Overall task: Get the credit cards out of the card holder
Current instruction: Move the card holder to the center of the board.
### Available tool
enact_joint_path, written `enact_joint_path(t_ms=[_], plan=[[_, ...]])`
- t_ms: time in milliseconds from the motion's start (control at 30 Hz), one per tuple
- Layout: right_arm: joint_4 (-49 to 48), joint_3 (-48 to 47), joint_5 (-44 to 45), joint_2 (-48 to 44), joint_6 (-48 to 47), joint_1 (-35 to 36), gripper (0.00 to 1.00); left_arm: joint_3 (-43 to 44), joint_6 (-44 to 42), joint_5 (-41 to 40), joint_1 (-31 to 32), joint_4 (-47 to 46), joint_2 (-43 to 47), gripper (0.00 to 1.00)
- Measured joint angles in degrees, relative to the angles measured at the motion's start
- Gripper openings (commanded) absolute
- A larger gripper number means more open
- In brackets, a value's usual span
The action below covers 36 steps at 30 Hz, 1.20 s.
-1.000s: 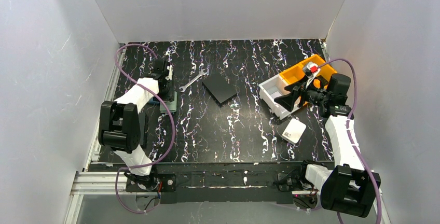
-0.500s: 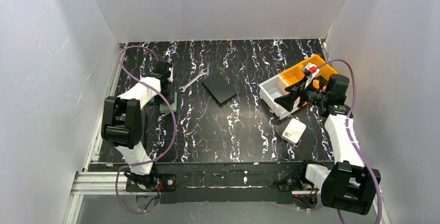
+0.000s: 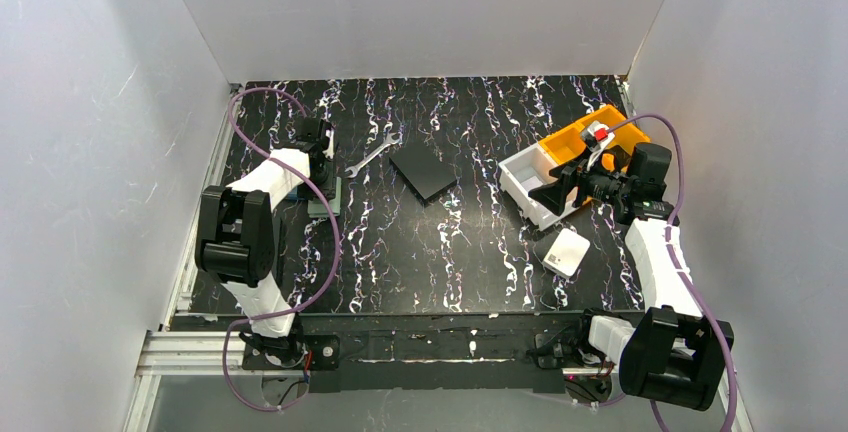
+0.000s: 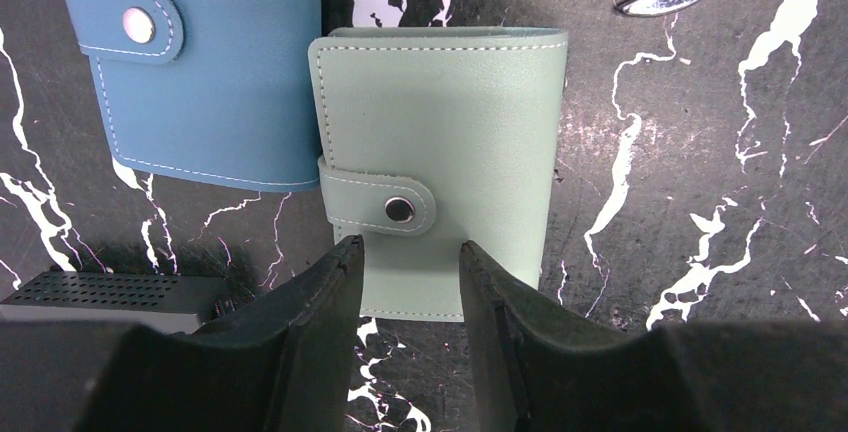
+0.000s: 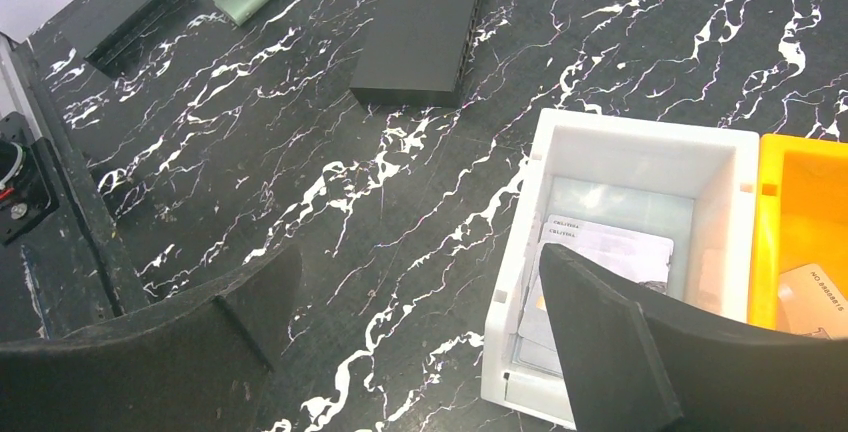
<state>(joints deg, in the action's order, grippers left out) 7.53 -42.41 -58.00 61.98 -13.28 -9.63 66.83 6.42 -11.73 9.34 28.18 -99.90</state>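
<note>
Both open, card holder [image 4: 440,122] snapped shut just ahead of the left pincer [image 4: 410,257]
Part-open, that pincer hangs over the holder's near edge, likely aiming at the snap tab [image 4: 385,207]; a blue pouch [image 4: 210,72] crowds the holder's left, its right side lies free; the right pincer [image 5: 420,262] gapes wide above a white bin [image 5: 650,157]; any credit cards in the holder unseen

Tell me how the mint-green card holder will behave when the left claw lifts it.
The card holder lies flat and thin, so it probably won't roll or tip. Its stitched, leather-like cover looks soft, so it may flex when the left claw pinches it. The snap strap is fastened, so it should stay folded when lifted.
</note>
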Motion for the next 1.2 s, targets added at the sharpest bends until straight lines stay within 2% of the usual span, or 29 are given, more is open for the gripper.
enact_joint_path(t_ms=[367, 667, 1000, 1200], plan=[[0.00, 0.00, -0.04, 0.00, -0.24, 0.00, 0.98, 0.00, -0.72, -1.29, 0.00, -0.61, 0.00, 0.35], [0.00, 0.00, -0.50, 0.00, -0.26, 0.00, 0.98, 0.00, -0.85, -1.11, -0.35, -1.22, 0.00, 0.36], [0.00, 0.00, -0.81, 0.00, -0.28, 0.00, 0.98, -0.72, 2.08, 6.34, -5.33, -4.07, 0.28, 0.36], [0.00, 0.00, -0.90, 0.00, -0.37, 0.00, 0.98, -0.72, 3.30, 8.33, -5.62, -5.01, 0.28, 0.37]])
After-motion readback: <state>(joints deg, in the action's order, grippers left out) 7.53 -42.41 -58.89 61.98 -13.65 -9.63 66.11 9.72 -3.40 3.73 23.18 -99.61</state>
